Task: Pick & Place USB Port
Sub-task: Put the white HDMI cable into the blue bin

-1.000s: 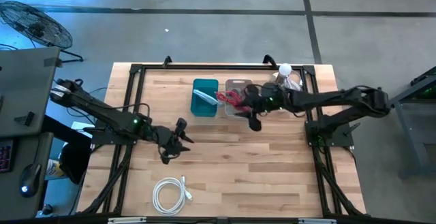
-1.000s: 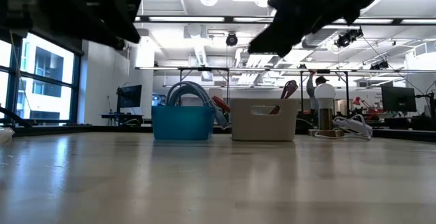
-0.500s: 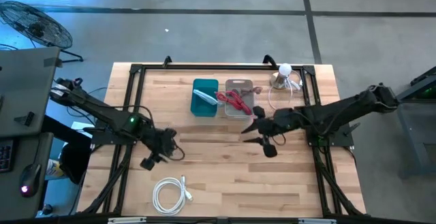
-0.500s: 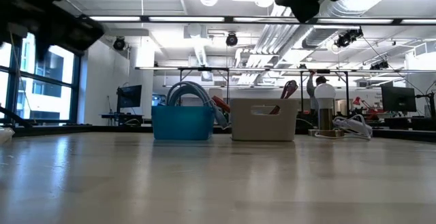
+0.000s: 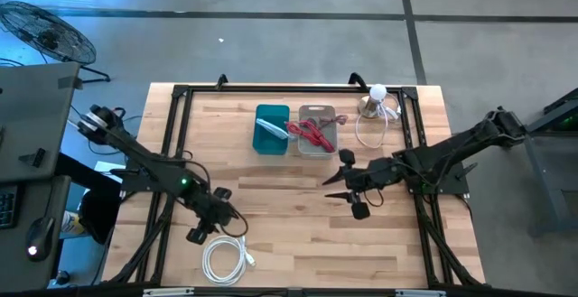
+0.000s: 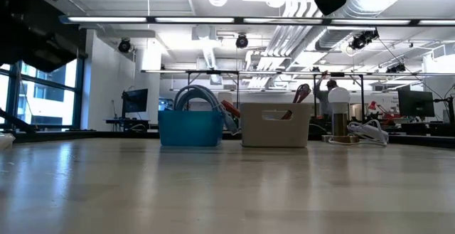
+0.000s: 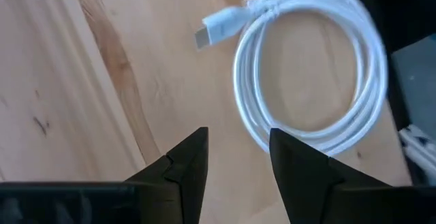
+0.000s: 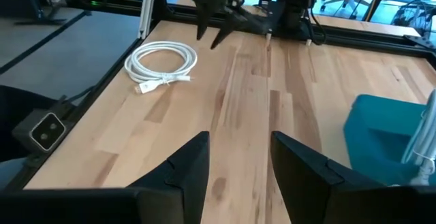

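Observation:
A white coiled USB cable (image 5: 225, 257) lies flat on the wood near the table's near-left edge; its plug (image 7: 216, 28) shows in the left wrist view. My left gripper (image 5: 206, 228) hovers just above and to the far-left of the coil (image 7: 310, 74), open, touching nothing. My right gripper (image 5: 336, 189) hangs over the table's middle, open and empty, with the cable (image 8: 162, 63) far ahead of it. A blue bin (image 5: 271, 128) and a grey bin (image 5: 316, 131) holding red cable stand side by side at the far middle.
A white lamp-like object with its cord (image 5: 377, 101) sits at the far right corner. Black frame rails (image 5: 176, 125) run along the table's sides. Bare wood (image 5: 298, 234) spreads between the bins and the near edge. The bins (image 6: 234, 124) stand near the table's far edge in the low view.
My left gripper has moved toward the near edge and down toward the white cable. My right gripper has drawn back from above the grey bin toward the table's middle and near side. The cable and bins have stayed where they were.

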